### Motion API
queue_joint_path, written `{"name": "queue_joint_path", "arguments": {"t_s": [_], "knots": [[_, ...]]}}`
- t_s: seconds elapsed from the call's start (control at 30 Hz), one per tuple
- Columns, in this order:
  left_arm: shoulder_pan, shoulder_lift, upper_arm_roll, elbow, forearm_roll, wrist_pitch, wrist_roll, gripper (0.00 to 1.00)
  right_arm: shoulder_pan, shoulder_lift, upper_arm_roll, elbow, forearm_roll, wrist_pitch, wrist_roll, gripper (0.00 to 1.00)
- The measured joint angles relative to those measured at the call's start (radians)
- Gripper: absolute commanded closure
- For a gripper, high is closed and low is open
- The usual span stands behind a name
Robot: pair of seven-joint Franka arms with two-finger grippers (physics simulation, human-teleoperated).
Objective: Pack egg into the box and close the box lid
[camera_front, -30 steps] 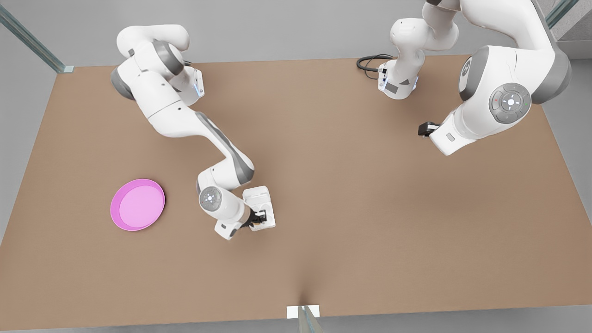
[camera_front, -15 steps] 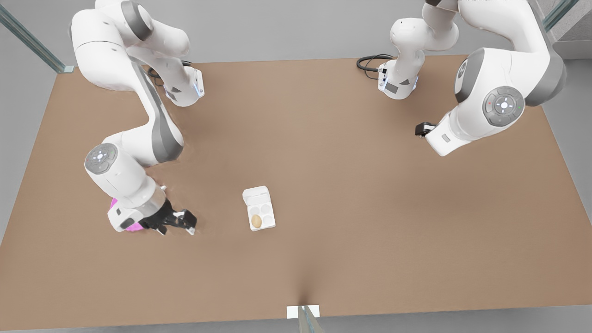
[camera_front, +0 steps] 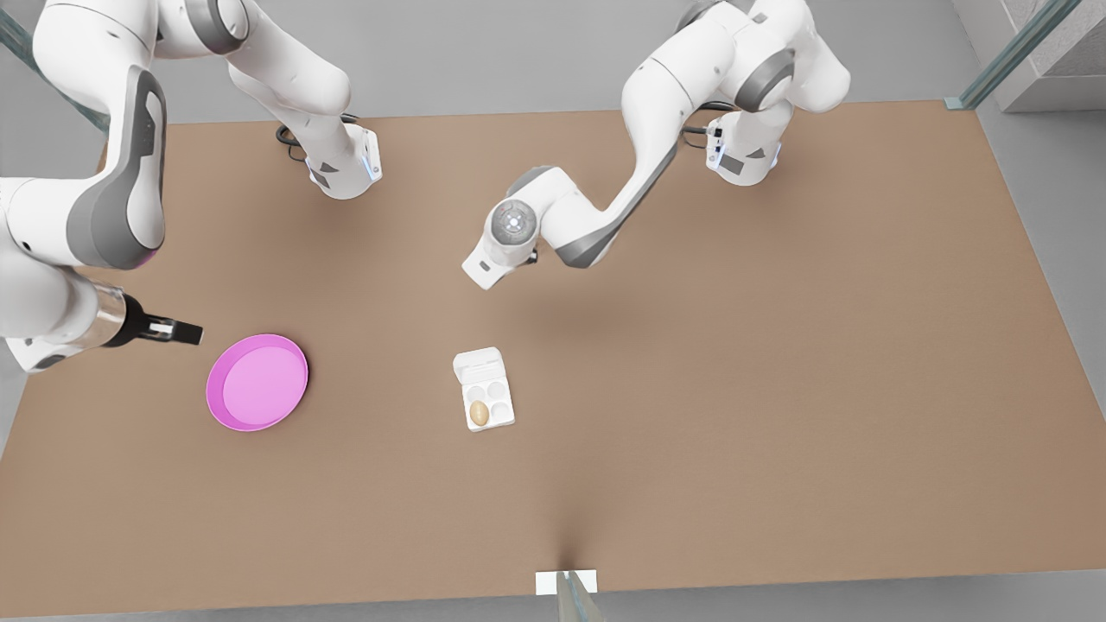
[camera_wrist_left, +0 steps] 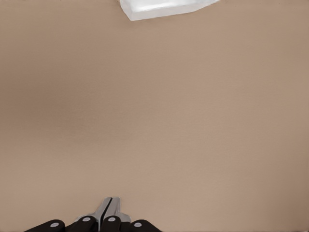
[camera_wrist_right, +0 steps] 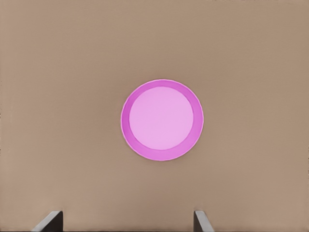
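The right gripper (camera_front: 188,332), fingers (camera_wrist_right: 53,220) spread and empty, hovered beside the pink plate (camera_front: 257,382). The left gripper (camera_wrist_left: 107,209), fingers pressed together, hung high behind the box (camera_front: 485,390). The egg (camera_front: 479,413) sat in a near cup; the box lid (camera_front: 478,363) lay open.

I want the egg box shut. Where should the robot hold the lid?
Probably the box lid's free edge, farthest from the egg: it lies open, hinged beside the cups. The shut left gripper could come from that side.
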Motion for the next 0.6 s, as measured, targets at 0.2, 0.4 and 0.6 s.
{"name": "queue_joint_path", "arguments": {"t_s": [0.2, 0.4, 0.6], "knots": [[-0.035, 0.118, 0.001, 0.0, 0.087, 0.326, -0.216, 0.79, -0.002, 0.01, 0.004, 0.012, -0.036, -0.045, -0.044, 0.0], [-0.005, 0.162, 0.008, 0.0, 0.136, 0.5, -0.359, 0.79, 0.006, 0.01, 0.004, 0.005, -0.062, -0.066, -0.078, 0.0], [0.018, 0.193, 0.012, 0.003, 0.16, 0.605, -0.45, 0.79, 0.032, 0.007, 0.005, 0.004, -0.082, -0.084, -0.102, 0.0]]}}
